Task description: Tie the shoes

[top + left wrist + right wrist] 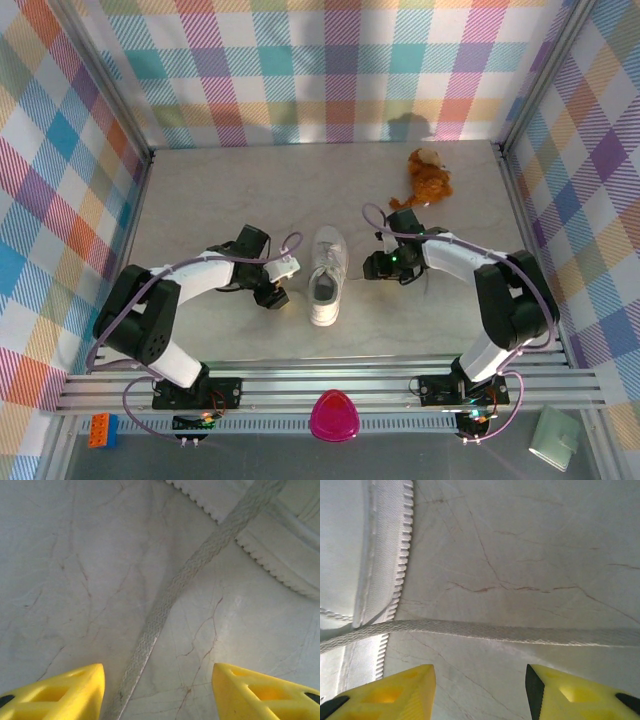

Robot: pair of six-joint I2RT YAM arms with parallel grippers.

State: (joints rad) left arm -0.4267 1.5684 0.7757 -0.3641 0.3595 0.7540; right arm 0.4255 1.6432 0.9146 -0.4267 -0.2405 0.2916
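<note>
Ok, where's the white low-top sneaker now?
In the top view, the white low-top sneaker sits mid-table, directly between the left gripper and the right gripper.

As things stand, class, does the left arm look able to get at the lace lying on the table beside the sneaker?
Probably yes. The left pincer stands open close over the table, and the lace runs straight between its fingers, with nothing lying over it.

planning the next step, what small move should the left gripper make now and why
Probably lower the left gripper and close on the lace: the gripper is open and the lace lies on the table between its fingers, ungripped.
</note>
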